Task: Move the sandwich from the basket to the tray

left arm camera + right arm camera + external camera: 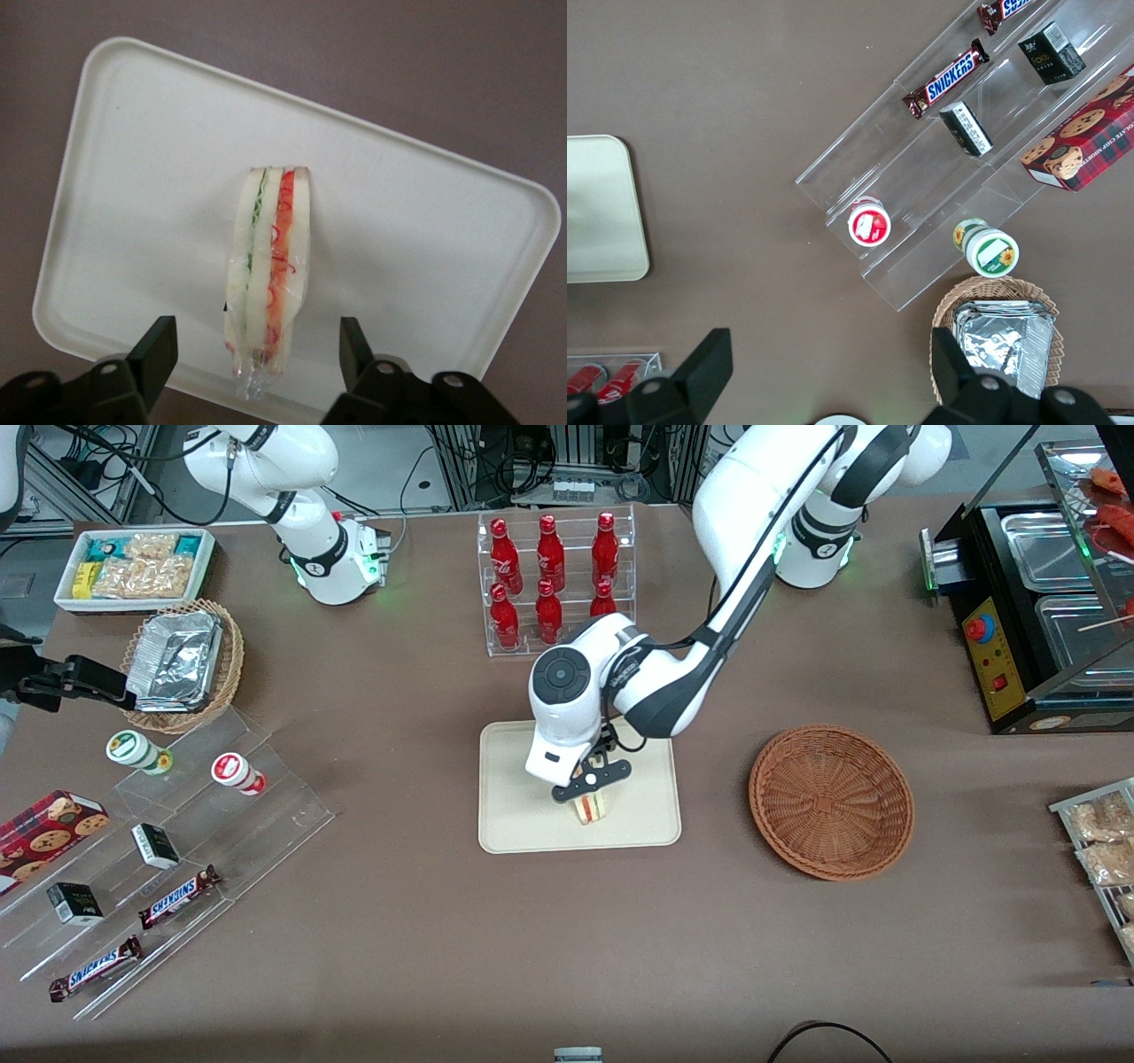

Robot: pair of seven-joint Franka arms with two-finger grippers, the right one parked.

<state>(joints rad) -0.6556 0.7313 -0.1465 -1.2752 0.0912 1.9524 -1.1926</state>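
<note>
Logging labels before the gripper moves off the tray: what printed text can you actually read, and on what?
"SNICKERS": candy bar.
"SNICKERS": second candy bar.
Red bottles, cookie box, dark small boxes: print unreadable.
Sandwich, tray, basket: no text.
Gripper open above the sandwich.

brown table (443, 921), tray (651, 819), basket (831, 802)

the clear-wrapped sandwich (267, 266) stands on its edge on the cream tray (514, 833), near that tray's middle, filling stripes showing. the reddish-brown basket (831, 802) lies empty toward the working arm's end, apart from the tray.
</note>
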